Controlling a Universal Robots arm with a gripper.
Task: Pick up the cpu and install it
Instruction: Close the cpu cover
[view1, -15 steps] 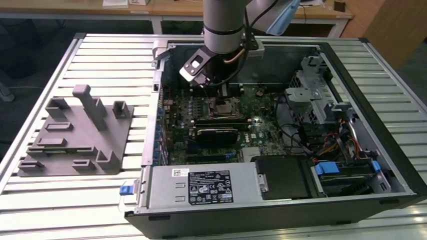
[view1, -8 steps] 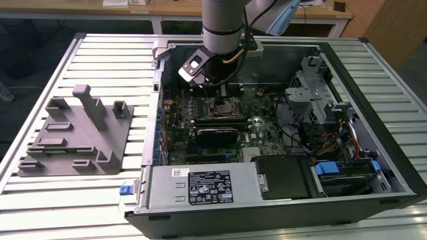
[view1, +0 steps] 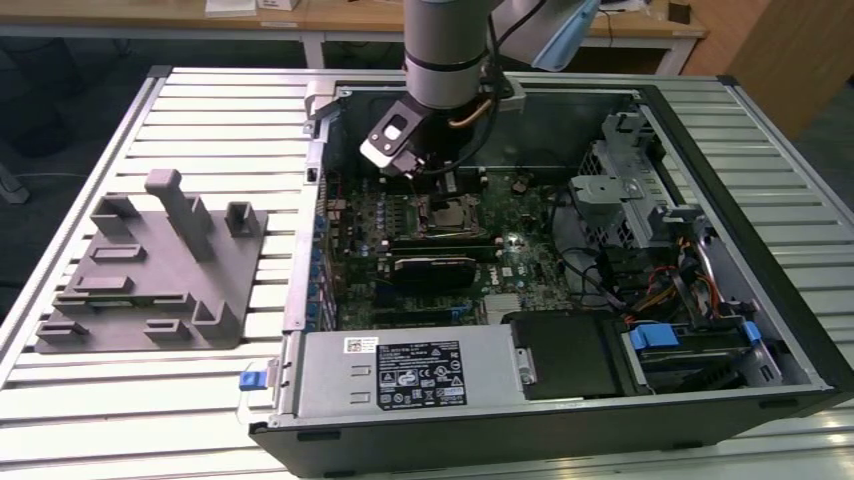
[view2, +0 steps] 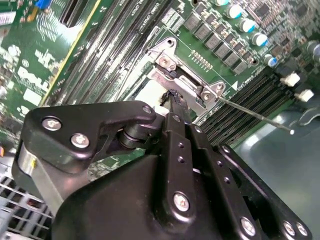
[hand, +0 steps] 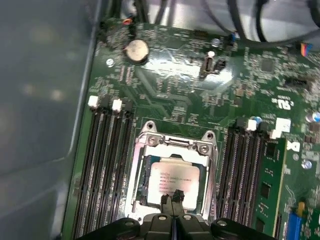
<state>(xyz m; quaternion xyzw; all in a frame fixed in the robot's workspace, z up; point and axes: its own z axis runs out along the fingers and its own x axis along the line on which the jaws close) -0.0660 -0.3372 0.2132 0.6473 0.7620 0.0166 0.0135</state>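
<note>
One cpu (hand: 170, 175) lying flat inside socket frame (hand: 172, 142) on motherboard (hand: 170, 95); my gripper (hand: 172, 196) right over its edge, jaws pressed together, nothing clamped between them.

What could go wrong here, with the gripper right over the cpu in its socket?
The gripper hangs right at the cpu, so a sideways pull might shift it in the socket frame. The thin lever stands free, so the arm could catch it.
</note>
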